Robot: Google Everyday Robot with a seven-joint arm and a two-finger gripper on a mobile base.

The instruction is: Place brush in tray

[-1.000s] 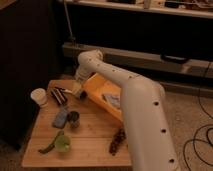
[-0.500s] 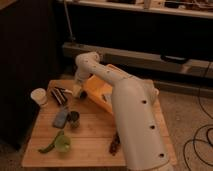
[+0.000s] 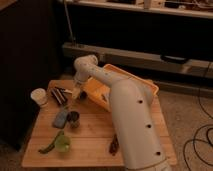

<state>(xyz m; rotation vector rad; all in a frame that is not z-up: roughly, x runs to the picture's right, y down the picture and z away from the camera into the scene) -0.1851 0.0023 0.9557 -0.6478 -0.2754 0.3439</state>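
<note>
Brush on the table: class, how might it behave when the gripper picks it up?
Its thin handle suggests the brush is light and fairly stiff. Lying flat on the table, and being slender, it may roll or slip from a pinch. The gripper is down near it, beside the tray.

1 camera looks down from high, close behind the robot's arm (image 3: 131, 115), which fills the right foreground. It faces across the wooden table (image 3: 95, 137) toward dark shelving (image 3: 140, 30). The gripper (image 3: 76, 93) hangs left of centre, beside the tray (image 3: 98, 95).
</note>
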